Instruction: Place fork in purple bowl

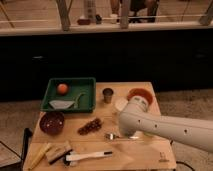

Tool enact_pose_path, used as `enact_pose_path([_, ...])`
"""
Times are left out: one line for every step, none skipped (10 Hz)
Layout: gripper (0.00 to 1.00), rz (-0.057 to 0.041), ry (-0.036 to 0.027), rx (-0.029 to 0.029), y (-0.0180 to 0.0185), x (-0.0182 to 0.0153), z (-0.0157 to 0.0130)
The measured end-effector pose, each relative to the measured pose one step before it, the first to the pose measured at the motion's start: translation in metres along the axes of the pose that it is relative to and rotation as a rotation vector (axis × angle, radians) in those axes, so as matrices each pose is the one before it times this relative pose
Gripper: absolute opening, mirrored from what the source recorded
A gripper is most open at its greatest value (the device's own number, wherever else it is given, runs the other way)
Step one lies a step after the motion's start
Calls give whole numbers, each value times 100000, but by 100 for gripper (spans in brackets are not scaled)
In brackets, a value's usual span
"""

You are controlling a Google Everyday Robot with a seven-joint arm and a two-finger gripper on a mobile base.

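Looks like the reach-and-grasp step, with the gripper [129, 132] at the right end of the fork [114, 136] lying mid-table (cannot tell whether wide or closed); next calls for securing it, lifting, then carrying left to the purple bowl [52, 123].

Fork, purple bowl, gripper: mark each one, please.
fork [112, 136]: camera view, its visible shiny end.
purple bowl [52, 123]: camera view, bare inside.
gripper [126, 134]: camera view, its tip, low over the fork.
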Motion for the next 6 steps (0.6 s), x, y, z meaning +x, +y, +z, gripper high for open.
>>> enact_pose_path([22,-449,374,577,-97,141,-172])
enact_pose_path([29,261,-364,-158,-25,48,-64])
enact_pose_path([43,138,-1026,-1016,92,-139,701])
enact_pose_path([51,-327,-640,-434,6,-131,522])
enact_pose_path([61,-549,-835,-458,-2,-24,652])
enact_pose_path([71,-658,-638,-664,42,-8,622])
